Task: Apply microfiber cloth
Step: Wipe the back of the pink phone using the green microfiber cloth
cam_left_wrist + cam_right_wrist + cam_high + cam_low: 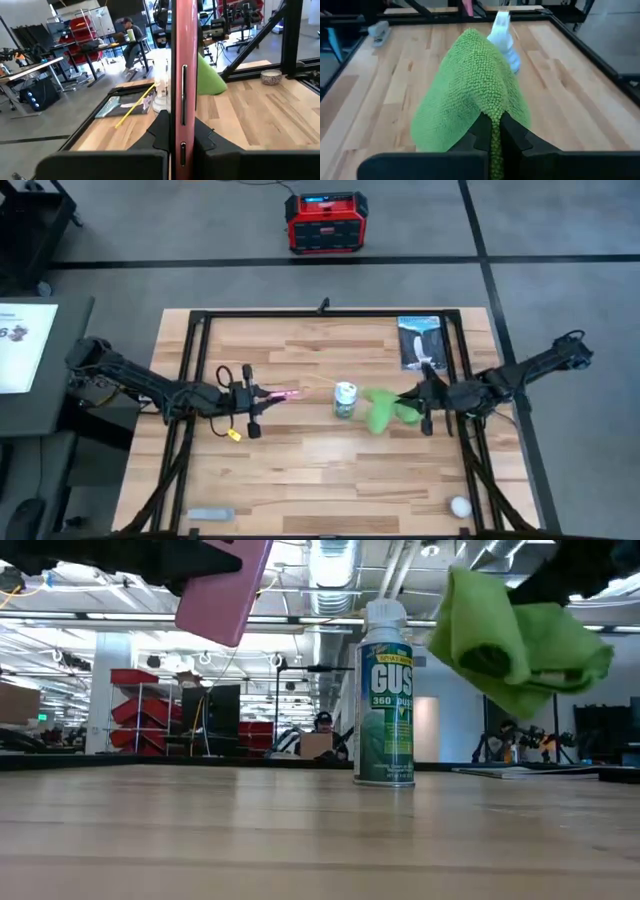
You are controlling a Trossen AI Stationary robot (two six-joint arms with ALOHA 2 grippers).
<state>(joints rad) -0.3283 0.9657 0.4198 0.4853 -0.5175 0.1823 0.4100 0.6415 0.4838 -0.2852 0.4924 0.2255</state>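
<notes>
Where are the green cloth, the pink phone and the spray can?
green cloth [520, 635], low view, on its bunched folds in the air.
pink phone [225, 595], low view, on its flat back.
spray can [385, 715], low view, on its label.

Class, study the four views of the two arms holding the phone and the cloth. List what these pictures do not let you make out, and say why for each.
- Pink phone: left wrist view shows only its edge, so its screen stays unseen.
- Left gripper and right gripper: cut off by the low view's top edge.
- Microfiber cloth: fills the right wrist view, hiding most of the spray can.
- Small white object: too small in the high view to identify.
</notes>
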